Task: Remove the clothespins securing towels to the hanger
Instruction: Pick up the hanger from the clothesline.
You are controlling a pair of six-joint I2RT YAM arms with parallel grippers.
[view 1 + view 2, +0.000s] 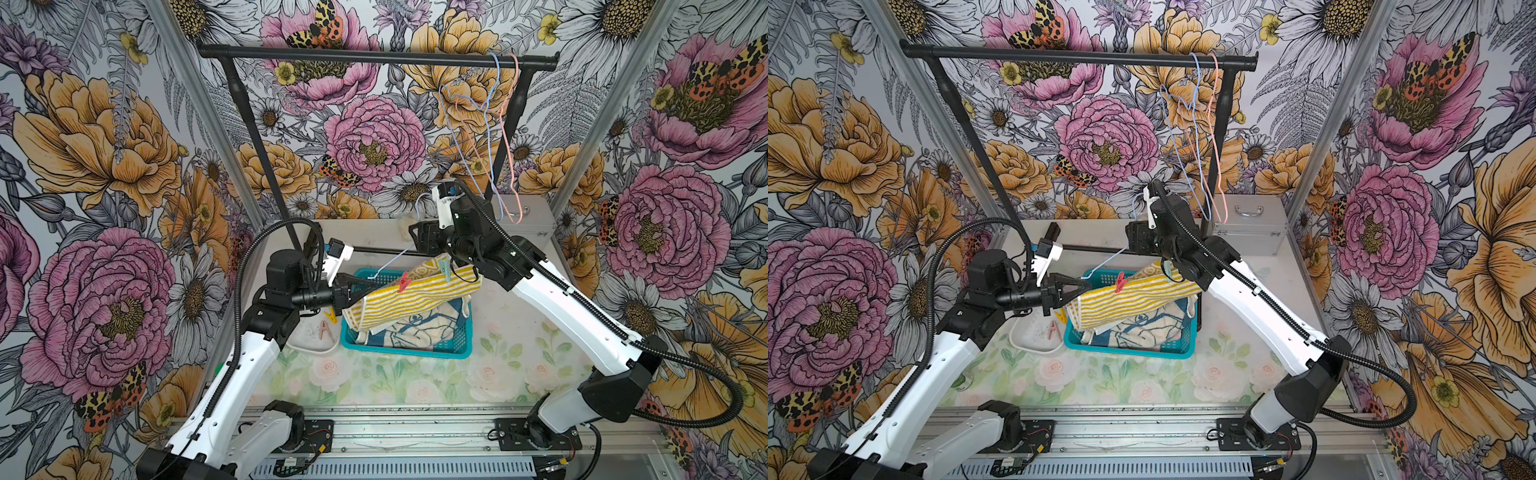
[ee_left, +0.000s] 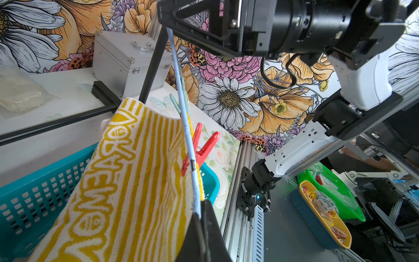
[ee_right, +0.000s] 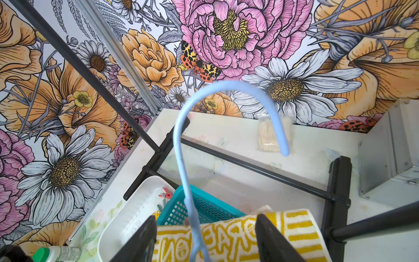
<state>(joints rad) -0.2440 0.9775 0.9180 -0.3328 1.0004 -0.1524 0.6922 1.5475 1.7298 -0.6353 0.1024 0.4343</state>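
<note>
The left hand is clamped shut on one end of the blue wire hanger. The right hand stands wide astride its neck, over the yellow-striped towel. That towel hangs above the teal basket, pinned on by a red clothespin and a mint green clothespin; a pink clothespin lies in the white tray just beside.

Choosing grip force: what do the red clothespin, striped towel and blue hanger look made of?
Red clothespin: glossy moulded plastic, metal spring visible. Striped towel: terry cloth, matte, fuzzy looped pile. Blue hanger: thin wire, probably metal under a scuffed pale coating.
</note>
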